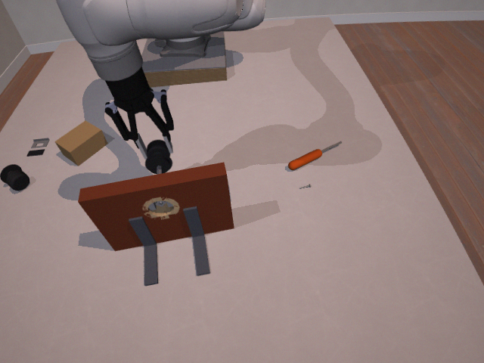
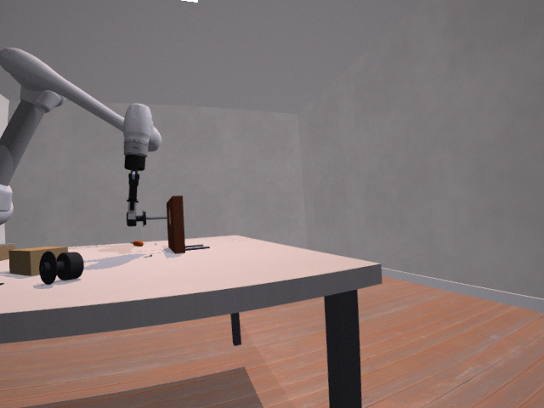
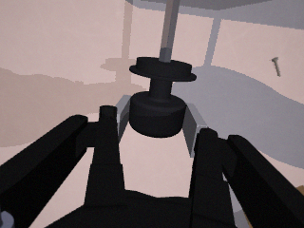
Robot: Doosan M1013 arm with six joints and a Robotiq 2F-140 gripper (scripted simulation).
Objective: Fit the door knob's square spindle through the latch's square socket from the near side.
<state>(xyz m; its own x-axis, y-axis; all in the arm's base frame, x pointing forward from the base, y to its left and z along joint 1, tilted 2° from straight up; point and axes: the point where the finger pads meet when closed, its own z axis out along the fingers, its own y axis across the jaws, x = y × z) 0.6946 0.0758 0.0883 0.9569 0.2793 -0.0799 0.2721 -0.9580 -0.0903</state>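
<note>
My gripper [image 1: 155, 148] [image 2: 130, 218] [image 3: 157, 111] is shut on a black door knob [image 1: 158, 155] [image 2: 139, 218] [image 3: 157, 113] and holds it in the air behind the upright brown wood board [image 1: 195, 187] [image 2: 176, 223]. The knob's round plate [image 3: 162, 70] faces the board. Its grey square spindle [image 2: 156, 217] [image 3: 167, 33] points level at the board, and its tip is at or just in the board's near face. The latch socket [image 1: 159, 206] shows in a round hole on the board's far face.
A second black knob [image 1: 14, 177] [image 2: 61, 266] lies at the table's left. A tan box [image 1: 81, 141] [image 2: 31, 259], small plates [image 1: 38, 143], an orange screwdriver [image 1: 308, 157] [image 2: 138, 242] and a screw [image 1: 305, 187] [image 3: 276, 66] lie around. Two grey brackets [image 1: 201, 242] hold the board.
</note>
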